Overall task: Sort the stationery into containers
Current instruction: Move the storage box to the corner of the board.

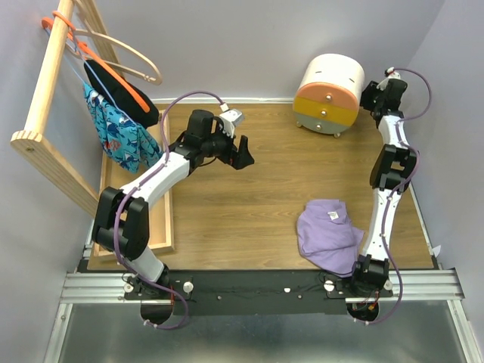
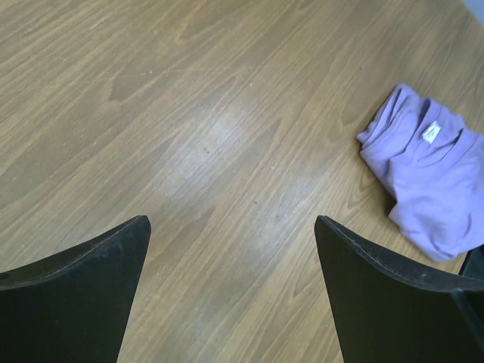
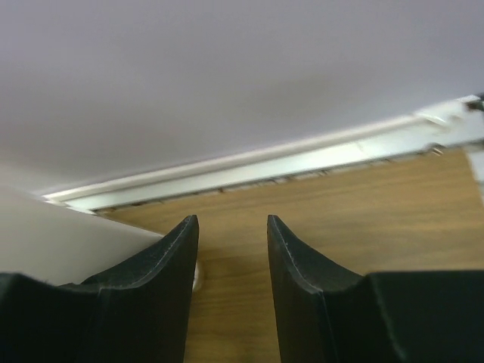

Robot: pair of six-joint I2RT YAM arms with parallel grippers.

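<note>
No pens, markers, pink bar or jar show in any view. The cream rounded drawer unit (image 1: 333, 74) stands at the back right, with its orange drawer (image 1: 327, 92) above its yellow drawer (image 1: 325, 112), both closed. My left gripper (image 1: 248, 153) hovers over the bare table middle, open and empty; its wrist view shows the jaws wide apart (image 2: 232, 221) above wood. My right gripper (image 1: 371, 98) is by the unit's right side, jaws apart and empty (image 3: 231, 219). The unit's cream wall (image 3: 45, 238) lies just left of its left finger.
A purple cloth (image 1: 327, 231) lies at the front right and shows in the left wrist view (image 2: 431, 178). A long wooden tray (image 1: 162, 219) runs along the left edge. A wooden rack (image 1: 45, 83) with hangers and clothes (image 1: 121, 132) leans at the back left. The back wall is close behind the unit.
</note>
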